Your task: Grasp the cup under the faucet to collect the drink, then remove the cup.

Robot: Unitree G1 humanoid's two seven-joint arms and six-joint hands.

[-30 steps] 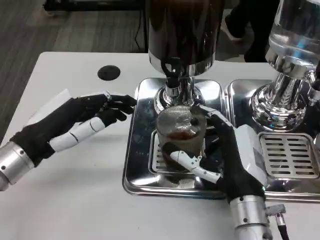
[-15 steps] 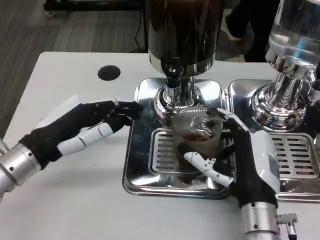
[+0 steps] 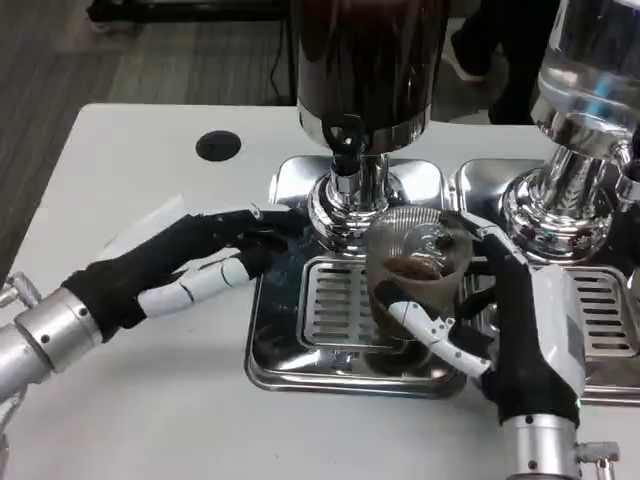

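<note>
I can read no writing anywhere before me: no label, brand, number or sign shows on the cup in my right hand, on the dispenser behind that cup, or on the drip tray below it.

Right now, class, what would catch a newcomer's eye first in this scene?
The clear cup holding dark drink, gripped by the right hand over the steel drip tray, right of the faucet. Then the tall dark dispenser at top centre, and the left hand reaching toward the tray's left edge.
</note>
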